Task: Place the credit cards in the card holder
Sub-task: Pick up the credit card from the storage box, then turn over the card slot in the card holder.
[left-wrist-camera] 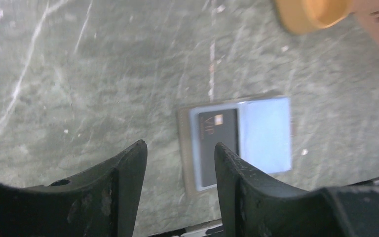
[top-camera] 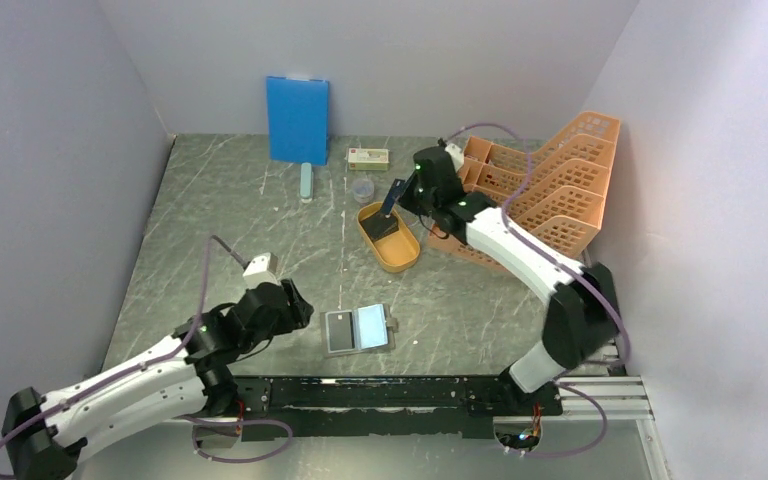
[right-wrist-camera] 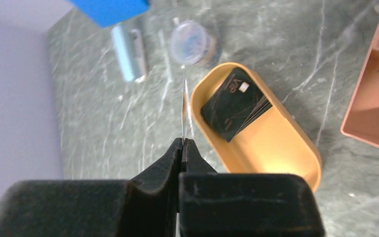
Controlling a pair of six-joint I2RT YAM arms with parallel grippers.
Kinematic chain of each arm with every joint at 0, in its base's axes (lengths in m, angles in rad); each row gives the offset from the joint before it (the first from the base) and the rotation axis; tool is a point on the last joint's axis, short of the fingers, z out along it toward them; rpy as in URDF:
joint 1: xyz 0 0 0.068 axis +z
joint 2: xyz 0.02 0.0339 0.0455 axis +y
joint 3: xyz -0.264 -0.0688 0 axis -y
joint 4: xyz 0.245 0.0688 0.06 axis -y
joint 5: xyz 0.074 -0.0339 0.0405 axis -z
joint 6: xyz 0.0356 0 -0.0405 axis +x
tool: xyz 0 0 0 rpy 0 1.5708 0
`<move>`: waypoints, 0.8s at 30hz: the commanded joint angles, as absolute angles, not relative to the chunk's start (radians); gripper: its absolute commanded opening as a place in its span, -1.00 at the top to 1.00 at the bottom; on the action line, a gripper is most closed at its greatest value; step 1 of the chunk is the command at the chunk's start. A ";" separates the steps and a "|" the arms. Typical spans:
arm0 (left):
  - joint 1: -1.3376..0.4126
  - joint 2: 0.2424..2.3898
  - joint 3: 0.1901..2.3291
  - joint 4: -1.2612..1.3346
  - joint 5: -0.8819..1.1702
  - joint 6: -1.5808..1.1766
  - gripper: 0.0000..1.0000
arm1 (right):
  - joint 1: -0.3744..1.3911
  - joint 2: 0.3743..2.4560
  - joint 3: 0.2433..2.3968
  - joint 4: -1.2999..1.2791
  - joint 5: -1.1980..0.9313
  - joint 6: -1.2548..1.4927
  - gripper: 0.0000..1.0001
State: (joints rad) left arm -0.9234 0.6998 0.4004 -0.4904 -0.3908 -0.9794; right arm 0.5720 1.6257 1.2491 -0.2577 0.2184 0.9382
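The card holder (top-camera: 372,326) lies open near the table's front edge, with one dark credit card (top-camera: 338,332) on its left half. My left gripper (top-camera: 300,305) hovers open just left of it. In the left wrist view the holder's pale blue face (left-wrist-camera: 266,133) and that card (left-wrist-camera: 218,145) sit just beyond the open left gripper (left-wrist-camera: 180,145). My right gripper (right-wrist-camera: 183,140) is shut on a single credit card (right-wrist-camera: 183,111), seen edge-on and held upright (top-camera: 393,197) above the back rim of the orange tray (right-wrist-camera: 271,148). A stack of dark credit cards (right-wrist-camera: 235,103) lies in that tray.
A blue board (top-camera: 297,118) leans on the back wall. In front of it lie a pale blue stick (top-camera: 306,182), a white-and-green box (top-camera: 368,157) and a small clear round tub (top-camera: 362,188). Orange file racks (top-camera: 550,185) stand right of the tray (top-camera: 405,262).
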 commanded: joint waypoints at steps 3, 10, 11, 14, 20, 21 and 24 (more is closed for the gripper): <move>-0.922 0.610 0.501 -0.449 -0.394 -0.815 -0.22 | 0.591 1.314 1.234 -0.402 0.020 0.525 1.00; -0.941 0.763 0.565 -0.343 -0.245 -0.693 -0.42 | 0.632 1.070 0.972 -0.460 -0.230 0.333 1.00; -0.945 0.778 0.562 -0.319 -0.230 -0.685 -0.42 | 0.633 1.053 0.932 -0.459 -0.246 0.334 1.00; -0.948 0.825 0.557 -0.269 -0.182 -0.674 -0.42 | 0.632 1.014 0.825 -0.412 -0.326 0.361 1.00; -0.948 0.884 0.548 -0.259 -0.223 -0.674 -0.44 | 0.632 0.947 0.698 -0.298 -0.356 0.437 1.00; -0.947 0.879 0.538 -0.245 -0.224 -0.671 -0.46 | 0.633 0.941 0.687 -0.291 -0.361 0.438 1.00; -0.946 0.857 0.512 -0.198 -0.204 -0.678 -0.59 | 0.633 0.924 0.667 -0.280 -0.375 0.435 1.00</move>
